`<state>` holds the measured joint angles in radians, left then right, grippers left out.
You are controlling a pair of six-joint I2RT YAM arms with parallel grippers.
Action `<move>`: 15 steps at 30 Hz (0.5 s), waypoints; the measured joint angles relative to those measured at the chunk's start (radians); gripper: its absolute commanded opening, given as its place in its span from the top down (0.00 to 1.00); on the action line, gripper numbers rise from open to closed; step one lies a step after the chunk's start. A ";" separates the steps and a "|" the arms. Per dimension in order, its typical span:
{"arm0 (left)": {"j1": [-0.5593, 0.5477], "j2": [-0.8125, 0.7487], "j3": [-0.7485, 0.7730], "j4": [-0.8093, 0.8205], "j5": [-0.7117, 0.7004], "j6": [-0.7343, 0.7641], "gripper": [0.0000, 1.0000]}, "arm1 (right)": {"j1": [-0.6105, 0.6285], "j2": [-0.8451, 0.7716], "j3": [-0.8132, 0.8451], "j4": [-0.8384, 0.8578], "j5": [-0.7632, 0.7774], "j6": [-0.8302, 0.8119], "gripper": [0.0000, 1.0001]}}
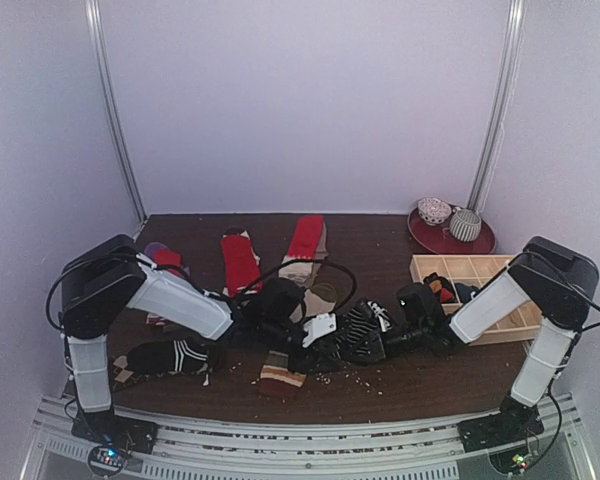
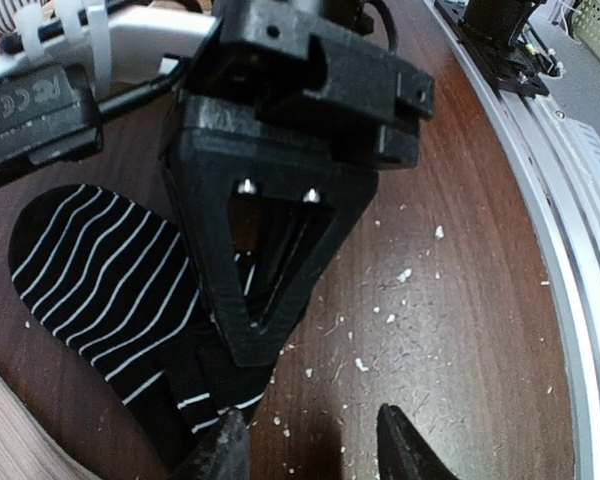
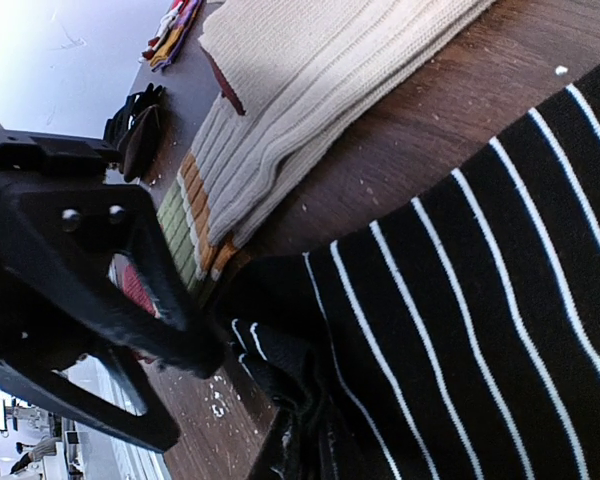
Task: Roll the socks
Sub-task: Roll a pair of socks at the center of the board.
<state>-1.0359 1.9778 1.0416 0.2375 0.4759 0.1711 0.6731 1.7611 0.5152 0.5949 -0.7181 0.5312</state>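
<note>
Beige sock (image 1: 280,378) up front aside, your right claw (image 2: 250,340) is clamped on the black striped sock (image 2: 100,270) mid-table and your left claw (image 2: 315,450) gapes at its edge, so a sloppy close could snag one layer and flop the fold open.

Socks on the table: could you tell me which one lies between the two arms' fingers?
The black sock with thin white stripes, mid-table; the red socks lie farther back.

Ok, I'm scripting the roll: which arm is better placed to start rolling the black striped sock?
Likely the right: the right gripper is shut on the bunched end of the black striped sock. The left gripper is open, one fingertip at the sock's edge, the other over bare table.
</note>
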 measured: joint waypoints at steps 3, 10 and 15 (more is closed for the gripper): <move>0.000 0.024 0.000 0.008 -0.001 0.000 0.54 | -0.002 -0.002 -0.006 0.003 -0.002 0.000 0.94; 0.000 0.037 -0.004 0.076 -0.050 -0.002 0.46 | -0.007 -0.009 -0.020 0.012 -0.005 0.001 0.94; 0.000 0.034 -0.013 0.130 -0.082 -0.003 0.49 | -0.009 -0.019 -0.031 0.011 -0.006 0.000 0.94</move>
<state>-1.0363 2.0117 1.0286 0.3679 0.3939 0.1680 0.6640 1.7424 0.4847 0.6060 -0.7238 0.5316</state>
